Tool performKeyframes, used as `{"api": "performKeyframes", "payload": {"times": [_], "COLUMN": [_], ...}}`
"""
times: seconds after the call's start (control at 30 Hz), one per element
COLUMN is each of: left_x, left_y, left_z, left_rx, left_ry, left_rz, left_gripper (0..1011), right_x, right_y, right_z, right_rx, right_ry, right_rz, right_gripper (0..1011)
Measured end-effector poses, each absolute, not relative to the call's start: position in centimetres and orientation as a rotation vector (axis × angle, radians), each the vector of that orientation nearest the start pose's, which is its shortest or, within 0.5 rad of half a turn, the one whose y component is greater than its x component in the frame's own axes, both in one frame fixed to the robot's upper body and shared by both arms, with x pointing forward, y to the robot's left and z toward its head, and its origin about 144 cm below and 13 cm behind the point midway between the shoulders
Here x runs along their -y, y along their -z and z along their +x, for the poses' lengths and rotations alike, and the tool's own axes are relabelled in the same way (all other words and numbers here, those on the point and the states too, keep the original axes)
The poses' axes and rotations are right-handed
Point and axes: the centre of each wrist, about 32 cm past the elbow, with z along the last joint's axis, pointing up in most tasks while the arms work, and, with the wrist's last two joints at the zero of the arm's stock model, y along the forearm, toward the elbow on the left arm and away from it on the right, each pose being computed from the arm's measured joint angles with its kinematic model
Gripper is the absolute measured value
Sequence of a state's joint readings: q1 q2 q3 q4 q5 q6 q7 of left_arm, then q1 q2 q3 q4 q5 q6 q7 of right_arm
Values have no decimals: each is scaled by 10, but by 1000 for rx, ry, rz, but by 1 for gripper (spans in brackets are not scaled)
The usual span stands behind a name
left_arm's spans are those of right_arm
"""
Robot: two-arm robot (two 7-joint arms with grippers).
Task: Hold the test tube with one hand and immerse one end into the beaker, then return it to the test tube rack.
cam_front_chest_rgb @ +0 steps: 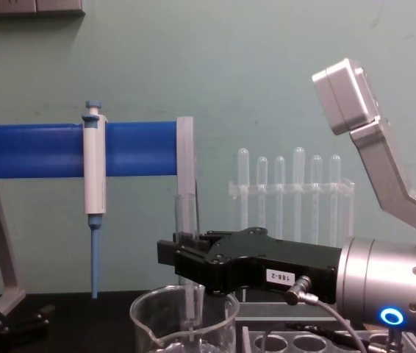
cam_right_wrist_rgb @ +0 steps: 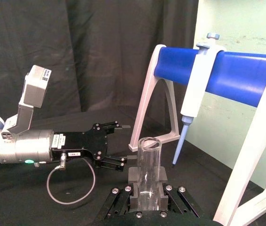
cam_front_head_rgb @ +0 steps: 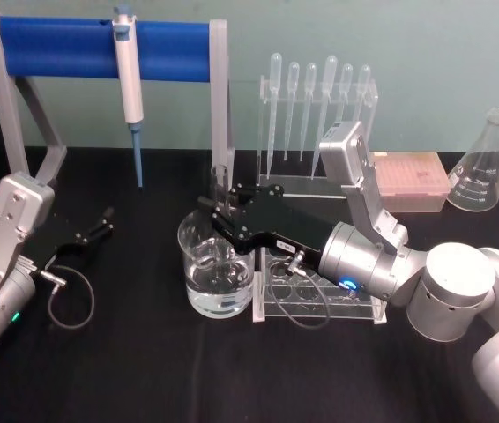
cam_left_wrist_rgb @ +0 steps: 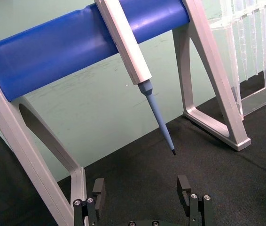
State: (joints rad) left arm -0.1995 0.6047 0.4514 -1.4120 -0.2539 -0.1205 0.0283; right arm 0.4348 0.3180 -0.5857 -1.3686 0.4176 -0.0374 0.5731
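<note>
My right gripper (cam_front_head_rgb: 219,218) is shut on the test tube (cam_front_head_rgb: 220,181) and holds it upright over the beaker (cam_front_head_rgb: 216,273). In the chest view the test tube (cam_front_chest_rgb: 187,213) rises above the gripper (cam_front_chest_rgb: 181,254), and its lower end reaches down inside the beaker (cam_front_chest_rgb: 184,320). Water fills the beaker's lower part. The right wrist view shows the tube's open rim (cam_right_wrist_rgb: 148,143) above the clamping fingers (cam_right_wrist_rgb: 134,175). My left gripper (cam_front_head_rgb: 100,226) rests open at the table's left, also seen open with nothing in it in the left wrist view (cam_left_wrist_rgb: 141,188).
A blue-barred stand (cam_front_head_rgb: 55,48) with a hanging pipettor (cam_front_head_rgb: 128,70) stands at the back left. Behind the beaker is a rack of plastic pipettes (cam_front_head_rgb: 316,115). A clear rack with round holes (cam_front_head_rgb: 320,300) sits right of the beaker. A conical flask (cam_front_head_rgb: 483,167) and pink box (cam_front_head_rgb: 408,181) are back right.
</note>
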Motion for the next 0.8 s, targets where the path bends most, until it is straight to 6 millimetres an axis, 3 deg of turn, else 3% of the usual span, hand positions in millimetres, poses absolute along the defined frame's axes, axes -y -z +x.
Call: {"api": "performKeyframes", "payload": {"times": [0.8], "left_x": [-310], "left_y": [-1140], "left_z": [489], "left_rx": [285], "left_ry": [-1248], "left_rz": [304], "left_gripper": [1000], "right_x": [173], "right_y": [-1191], "right_z": [541], "right_rx": [89], "right_ry": [528], "right_rz": [-16], "right_gripper": [225]}}
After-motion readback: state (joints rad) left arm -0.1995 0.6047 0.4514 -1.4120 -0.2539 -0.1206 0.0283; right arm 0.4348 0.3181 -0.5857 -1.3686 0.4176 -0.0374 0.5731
